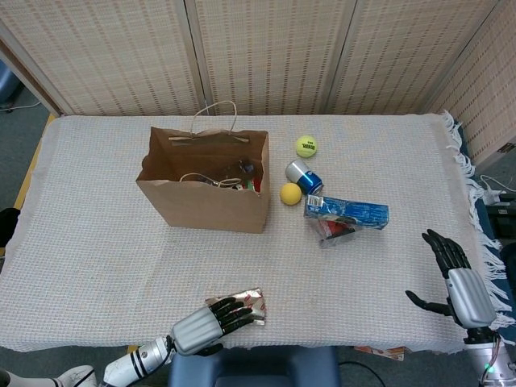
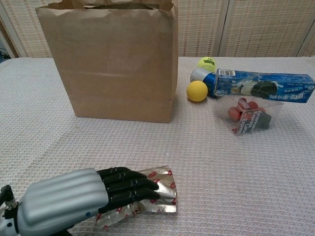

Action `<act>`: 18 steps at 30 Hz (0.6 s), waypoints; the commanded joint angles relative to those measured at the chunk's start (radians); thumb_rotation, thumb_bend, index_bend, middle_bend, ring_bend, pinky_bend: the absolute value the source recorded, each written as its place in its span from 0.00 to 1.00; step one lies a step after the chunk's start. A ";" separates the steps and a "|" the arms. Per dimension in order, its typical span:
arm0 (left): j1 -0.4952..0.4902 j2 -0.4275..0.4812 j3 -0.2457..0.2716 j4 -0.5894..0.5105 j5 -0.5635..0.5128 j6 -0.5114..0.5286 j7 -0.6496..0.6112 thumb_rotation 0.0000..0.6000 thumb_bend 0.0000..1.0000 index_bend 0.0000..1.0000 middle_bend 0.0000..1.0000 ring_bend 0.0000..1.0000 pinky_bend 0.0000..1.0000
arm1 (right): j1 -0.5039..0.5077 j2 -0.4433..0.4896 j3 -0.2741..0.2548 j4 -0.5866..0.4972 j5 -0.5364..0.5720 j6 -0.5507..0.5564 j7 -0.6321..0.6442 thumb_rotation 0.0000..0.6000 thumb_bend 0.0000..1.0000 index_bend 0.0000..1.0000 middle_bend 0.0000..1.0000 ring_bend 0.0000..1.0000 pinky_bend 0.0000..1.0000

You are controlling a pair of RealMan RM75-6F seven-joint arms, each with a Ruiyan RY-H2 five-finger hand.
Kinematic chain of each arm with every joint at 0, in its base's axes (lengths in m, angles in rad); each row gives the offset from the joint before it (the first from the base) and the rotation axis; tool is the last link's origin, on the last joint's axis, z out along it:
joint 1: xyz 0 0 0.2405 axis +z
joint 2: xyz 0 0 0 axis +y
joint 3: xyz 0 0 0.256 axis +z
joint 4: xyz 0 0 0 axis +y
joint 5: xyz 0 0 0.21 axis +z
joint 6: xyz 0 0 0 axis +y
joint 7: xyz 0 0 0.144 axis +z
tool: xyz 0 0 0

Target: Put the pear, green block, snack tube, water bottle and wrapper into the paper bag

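Fingers (image 2: 129,183) of the left hand (image 2: 83,196) are laid flat across the wrapper (image 2: 155,194), near the front edge of the bench (image 1: 97,266); whether the wrapper is actually gripped cannot be told. The right hand (image 1: 458,284) is held apart from everything at the right edge, fingers spread and empty. The wrapper is crinkled silver foil with small red labels. The paper bag (image 1: 205,189) is stiff brown kraft paper, upright and open, with cord handles; some contents are visible inside but cannot be identified. By this evidence, the wrapper is judged the last item outstanding. Beside the bag, a tennis ball (image 1: 305,146), a yellow ball (image 1: 290,193), a blue can (image 1: 302,174) and a blue carton (image 1: 347,212) are seen.
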 commanded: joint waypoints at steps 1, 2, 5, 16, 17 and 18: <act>-0.004 -0.007 -0.002 0.012 -0.011 -0.002 -0.005 1.00 0.36 0.06 0.00 0.00 0.12 | -0.003 -0.006 0.003 0.006 -0.005 0.010 0.001 1.00 0.06 0.00 0.00 0.00 0.00; -0.005 -0.009 -0.002 0.015 -0.014 -0.005 -0.005 1.00 0.36 0.07 0.00 0.00 0.12 | -0.003 -0.008 0.004 0.008 -0.007 0.013 0.001 1.00 0.06 0.00 0.00 0.00 0.00; -0.014 -0.015 -0.006 0.020 -0.028 -0.020 0.000 1.00 0.37 0.10 0.00 0.00 0.15 | -0.005 -0.012 0.006 0.012 -0.009 0.018 0.004 1.00 0.06 0.00 0.00 0.00 0.00; -0.010 -0.074 -0.030 0.077 -0.084 -0.024 0.011 1.00 0.51 0.36 0.23 0.24 0.43 | -0.017 -0.059 0.028 0.068 -0.058 0.110 0.056 1.00 0.06 0.00 0.00 0.00 0.00; -0.007 -0.079 -0.032 0.085 -0.085 -0.017 0.019 1.00 0.53 0.42 0.29 0.30 0.49 | -0.017 -0.058 0.027 0.068 -0.058 0.108 0.057 1.00 0.06 0.00 0.00 0.00 0.00; -0.005 -0.084 -0.033 0.090 -0.086 -0.012 0.026 1.00 0.55 0.50 0.38 0.37 0.55 | -0.017 -0.058 0.027 0.067 -0.059 0.108 0.061 1.00 0.06 0.00 0.00 0.00 0.00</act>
